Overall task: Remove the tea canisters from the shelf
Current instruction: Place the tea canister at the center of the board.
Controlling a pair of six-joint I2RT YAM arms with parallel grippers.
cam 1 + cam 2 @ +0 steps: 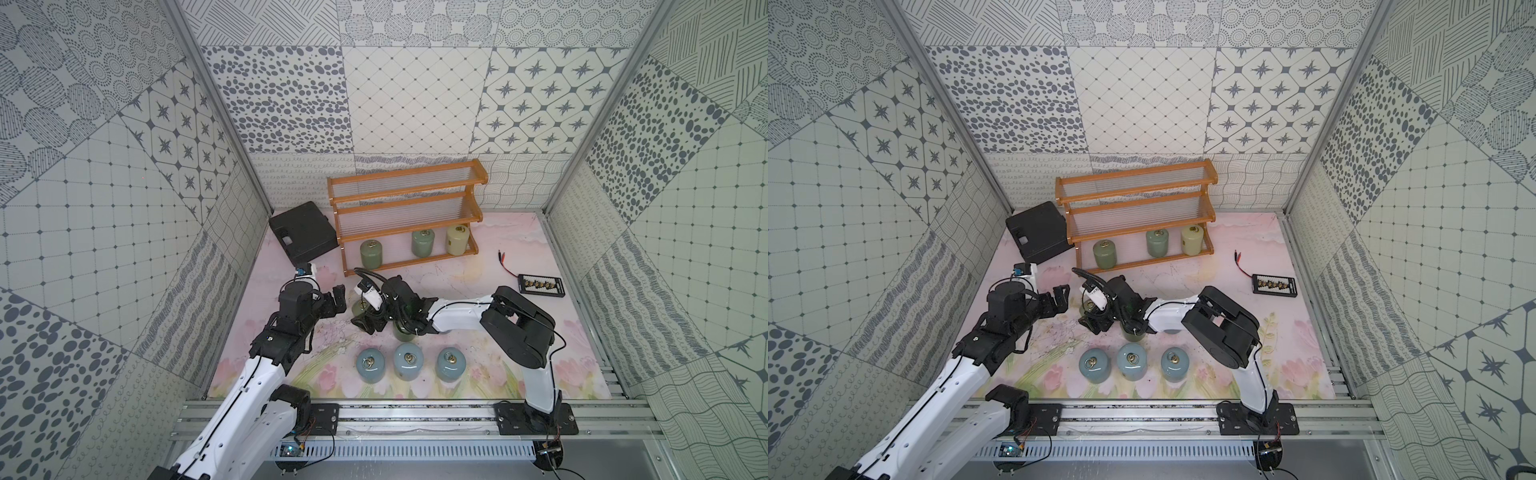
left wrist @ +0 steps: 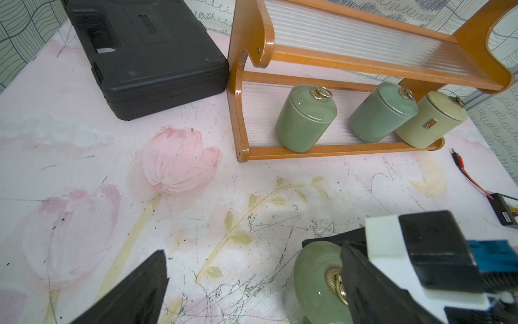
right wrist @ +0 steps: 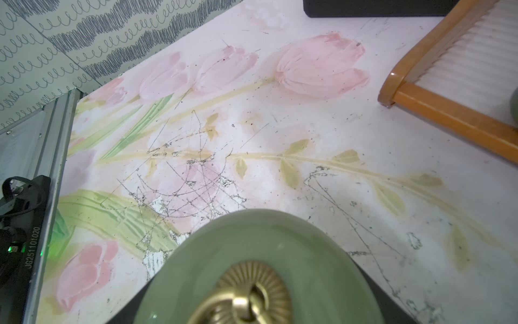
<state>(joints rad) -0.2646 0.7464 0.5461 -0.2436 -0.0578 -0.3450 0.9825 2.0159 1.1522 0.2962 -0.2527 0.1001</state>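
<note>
Patterned grey-and-white tiles wall me in, and the desk [image 1: 457, 286] below is printed with pink tulips. At upper centre of both top views stands the shelf [image 1: 405, 198]. On its bottom tier, upright, are the left green canister [image 1: 371, 254], the middle green canister [image 1: 422, 243] and, just beside that one at the right end, the pale yellow canister [image 1: 457, 240]. Three light blue canisters [image 1: 409, 361] stand in a row on the desk at lower centre, each apart from its neighbour.

My right pincer [image 1: 361, 322], near the middle of the frame, is closed around the held green canister [image 3: 260, 246]. The right wrist view shows its lid and brass ring directly beneath, with a dark finger at either side. Whether its base touches the desk I cannot tell. My left pincer [image 1: 338, 300] hangs just to the left of it, spread wide and gripping nothing.

A black case [image 1: 303, 230] lies just beside the shelf's left end.
</note>
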